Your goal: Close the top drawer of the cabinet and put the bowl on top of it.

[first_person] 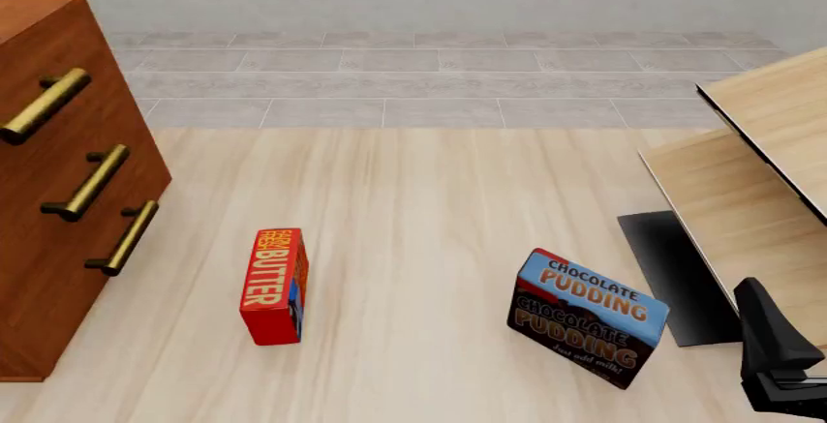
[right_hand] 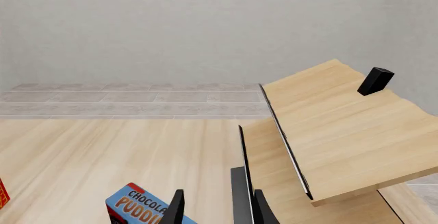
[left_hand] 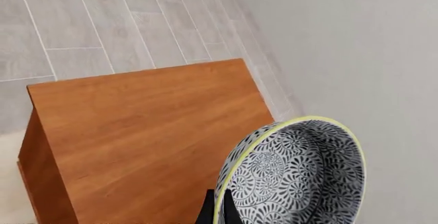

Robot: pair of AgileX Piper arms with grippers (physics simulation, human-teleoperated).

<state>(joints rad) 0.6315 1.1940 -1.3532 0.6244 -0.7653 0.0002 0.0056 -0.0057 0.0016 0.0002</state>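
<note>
Front view shows one cabinet (first_person: 65, 181) at the left edge of the frame, reddish-brown, with three drawer fronts and three brass bar handles. The top drawer (first_person: 45, 104) sits flush with the two below it — closed. Two boxes stand on the pale wooden bench (first_person: 427, 210): one red butter box (first_person: 274, 286) at lower centre-left and one blue chocolate pudding box (first_person: 588, 318) at lower centre-right, well apart from each other. One piece of pale light-wood furniture (first_person: 756, 171) fills the right side of the frame. Part of the right arm (first_person: 776, 360) shows dark in the lower right corner; the left arm is out of this view.

Left wrist view shows one bowl (left_hand: 294, 175) at the lower right of the frame, tilted so its grey-and-white floral inside and pale yellowish rim face the camera. The left tool (left_hand: 215, 211) pinches its rim at the bottom edge — one dark finger on each side. Behind the bowl lies the cabinet's flat top, and the bowl looks to be held above it, not resting on it.

Right wrist view shows the right tool (right_hand: 215, 208) at the bottom centre, its two dark fingers spread with nothing between them. The pudding box's corner shows at lower left and the light-wood furniture at right.
</note>
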